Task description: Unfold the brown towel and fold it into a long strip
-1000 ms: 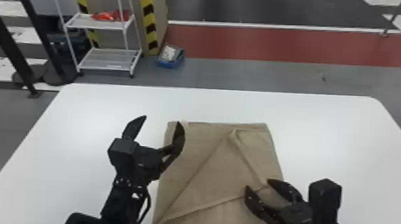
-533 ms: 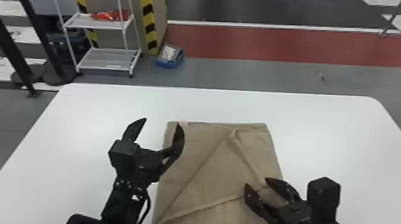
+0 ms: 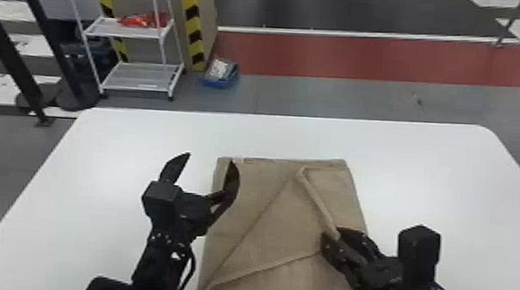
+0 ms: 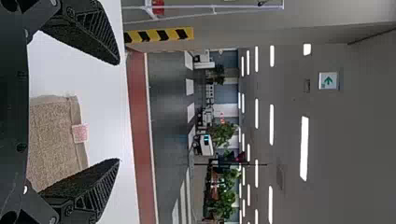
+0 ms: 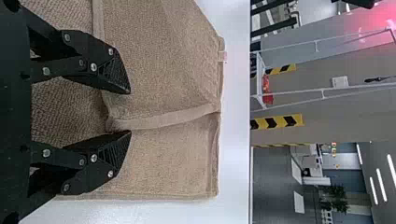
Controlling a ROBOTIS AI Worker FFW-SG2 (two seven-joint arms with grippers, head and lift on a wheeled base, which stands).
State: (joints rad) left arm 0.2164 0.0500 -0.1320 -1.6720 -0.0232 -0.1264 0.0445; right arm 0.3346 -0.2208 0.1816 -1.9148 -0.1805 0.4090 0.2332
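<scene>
Closing too deep on the flap (image 5: 114,123) of the towel (image 3: 270,251), short of the far edge of the table (image 3: 97,180), the right gripper (image 5: 130,112), jaws parted, could drag lower layers, since the left gripper (image 4: 119,112), jaws spread wide, pins nothing.

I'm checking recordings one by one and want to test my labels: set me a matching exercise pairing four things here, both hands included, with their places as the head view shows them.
1. left hand
2. right hand
3. red item
4. blue container

A. upper shelf of the white rack
B. right side of the towel
C. floor
D. left edge of the towel

1-D; 2-B; 3-A; 4-C
</scene>
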